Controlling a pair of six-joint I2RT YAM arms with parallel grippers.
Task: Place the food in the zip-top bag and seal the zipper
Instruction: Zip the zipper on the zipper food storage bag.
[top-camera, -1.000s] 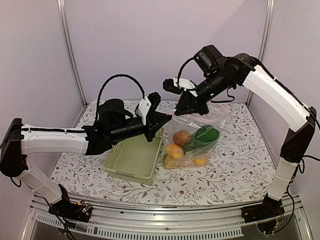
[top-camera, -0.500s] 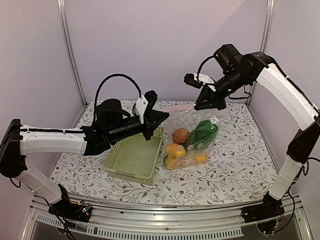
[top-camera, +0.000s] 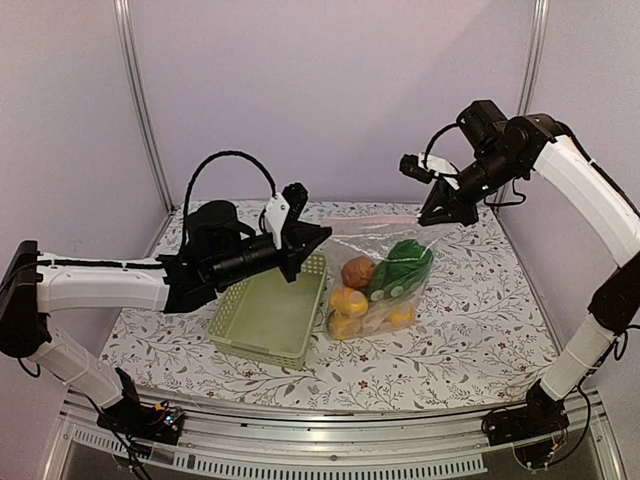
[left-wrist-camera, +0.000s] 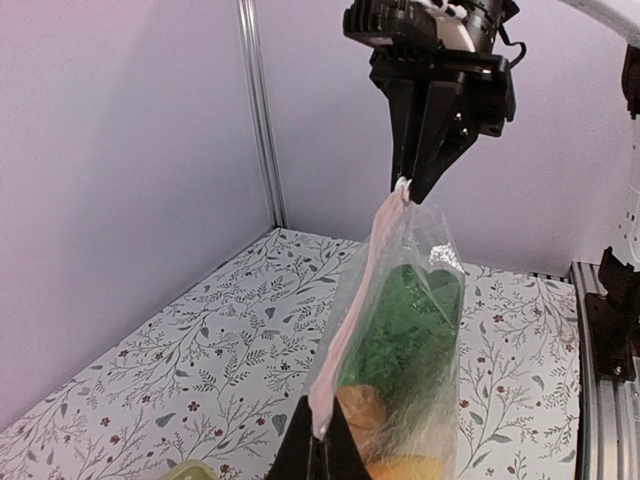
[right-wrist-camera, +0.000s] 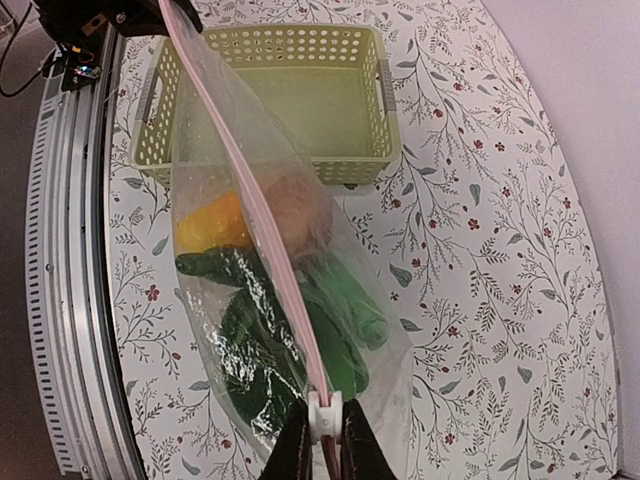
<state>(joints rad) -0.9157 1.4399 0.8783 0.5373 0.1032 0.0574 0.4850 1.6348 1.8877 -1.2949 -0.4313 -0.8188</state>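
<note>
The clear zip-top bag (top-camera: 388, 300) hangs stretched between both grippers, its bottom on the table. Inside are a reddish-brown round piece (top-camera: 361, 271), yellow pieces (top-camera: 350, 301) and green vegetables (top-camera: 405, 266). The pinkish zipper (top-camera: 375, 219) runs taut along the top. My left gripper (top-camera: 318, 233) is shut on the zipper's left end; the left wrist view shows this (left-wrist-camera: 322, 452). My right gripper (top-camera: 433, 216) is shut on a white slider (right-wrist-camera: 325, 412) at the zipper's right end. The zipper (right-wrist-camera: 250, 190) looks pressed together along its length.
A pale green slatted basket (top-camera: 268, 318), with nothing in it, stands left of the bag, below my left arm; it shows in the right wrist view (right-wrist-camera: 270, 95). Flowered tablecloth (top-camera: 480, 320) lies around. Walls and metal posts (top-camera: 140, 110) stand behind and beside.
My right gripper has slid to the right along the zipper, from near the left gripper to the bag's right end. The bag mouth is now drawn out long and taut.
</note>
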